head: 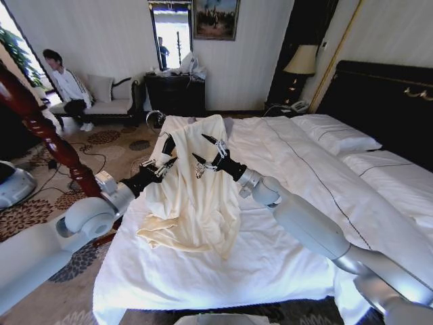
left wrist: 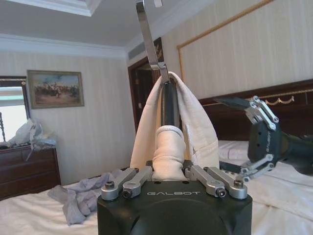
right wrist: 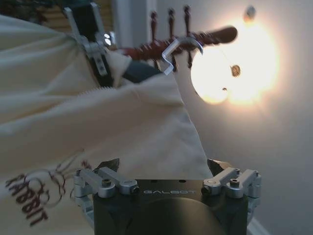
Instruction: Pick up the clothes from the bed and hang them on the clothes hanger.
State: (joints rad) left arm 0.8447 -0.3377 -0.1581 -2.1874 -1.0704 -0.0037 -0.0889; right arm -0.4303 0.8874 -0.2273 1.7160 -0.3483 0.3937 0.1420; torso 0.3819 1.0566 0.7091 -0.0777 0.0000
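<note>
Clothes (head: 193,183) held up over the bed's (head: 284,257) left edge, long axis vertical.
I see the left gripper (head: 164,164) clamped on the fabric-wrapped clothes hanger (left wrist: 155,44), hook up; the right gripper (head: 206,150), fingers spread, sits just beside the garment; its hem trails on the sheet.

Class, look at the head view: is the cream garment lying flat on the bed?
No. The garment hangs raised above the bed, held up by the left claw, with only its lower end on the sheet.
</note>
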